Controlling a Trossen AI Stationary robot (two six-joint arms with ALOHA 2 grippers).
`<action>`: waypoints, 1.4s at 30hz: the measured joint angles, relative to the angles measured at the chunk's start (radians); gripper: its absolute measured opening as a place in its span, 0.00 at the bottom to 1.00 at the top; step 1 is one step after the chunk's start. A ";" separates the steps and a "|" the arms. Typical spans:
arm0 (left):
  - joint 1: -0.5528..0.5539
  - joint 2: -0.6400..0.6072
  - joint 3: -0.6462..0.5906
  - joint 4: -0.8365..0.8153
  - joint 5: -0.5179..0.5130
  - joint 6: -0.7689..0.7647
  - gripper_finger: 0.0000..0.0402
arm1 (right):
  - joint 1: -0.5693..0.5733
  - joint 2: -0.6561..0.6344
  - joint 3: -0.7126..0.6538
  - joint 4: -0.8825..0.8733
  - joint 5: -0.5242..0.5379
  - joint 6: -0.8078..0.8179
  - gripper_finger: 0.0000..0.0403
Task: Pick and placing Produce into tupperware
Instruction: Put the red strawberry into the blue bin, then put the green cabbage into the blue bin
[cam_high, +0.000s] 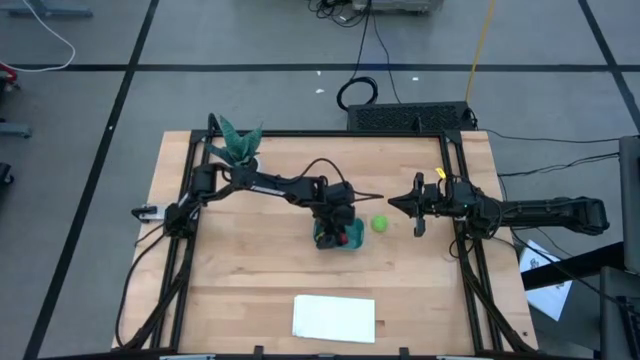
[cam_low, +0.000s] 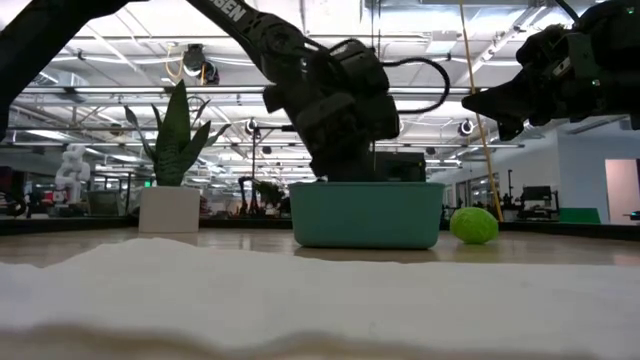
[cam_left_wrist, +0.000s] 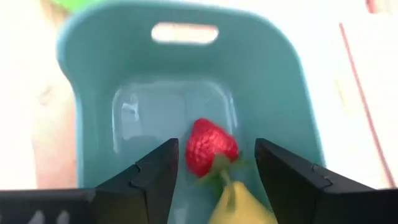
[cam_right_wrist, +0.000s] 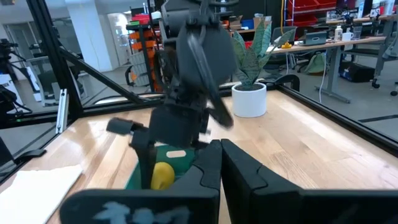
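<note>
The teal tub (cam_high: 322, 241) (cam_low: 367, 215) stands mid-table. My left gripper (cam_high: 337, 226) (cam_left_wrist: 216, 154) hangs open just above its inside, fingers pointing down. The red strawberry (cam_left_wrist: 210, 148) lies on the tub floor (cam_left_wrist: 143, 112). The yellow lemon (cam_left_wrist: 240, 203) (cam_right_wrist: 163, 175) sits between the open fingers, over the tub's inside. The green ball (cam_high: 379, 224) (cam_low: 474, 225) rests on the wood just right of the tub. My right gripper (cam_high: 392, 205) (cam_right_wrist: 221, 167) hovers shut, raised, right of the ball. My left gripper has the lemon (cam_left_wrist: 240, 203) between its open fingers, nearer one finger (cam_left_wrist: 280, 180). I cannot tell whether that finger touches it.
A spiky plant in a white pot (cam_high: 238, 148) (cam_low: 172, 190) stands at the far left of the table. A flat white sheet (cam_high: 333, 318) lies at the near edge. A black frame (cam_high: 470, 270) runs along the table's sides.
</note>
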 joint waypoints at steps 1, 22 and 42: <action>0.001 -0.002 0.008 -0.005 0.000 0.000 0.54 | 0.000 0.000 0.000 0.000 0.000 0.000 0.00; 0.005 -0.002 0.245 -0.313 -0.150 0.130 0.31 | 0.000 0.000 0.000 0.000 0.000 0.000 0.00; 0.034 -0.022 0.244 -0.358 -0.265 0.154 0.01 | 0.000 0.000 0.000 0.000 0.000 0.000 0.00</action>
